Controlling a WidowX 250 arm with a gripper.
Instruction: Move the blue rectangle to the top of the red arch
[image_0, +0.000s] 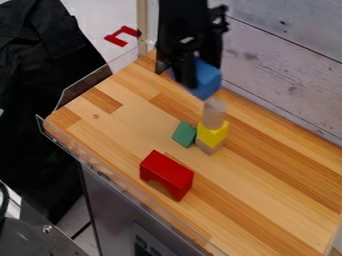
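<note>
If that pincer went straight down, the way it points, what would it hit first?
Probably the pale cylinder on the yellow block, struck by the blue block in the pincer. Depth is unclear; it might pass behind, onto the wooden tabletop.

From my station, the top edge cuts off the arm (190, 20) above the pincer (175, 79). Part of the blue rectangle (208, 79) is hidden from me behind the pincer, and what I do see is soft with blur. The pale cylinder (214, 115) is smeared too, its upper outline hard to make out. The yellow block (212, 135) covers the top of the wooden block (209, 147). My picture's right and bottom edges crop the worktop (267, 200).
</note>
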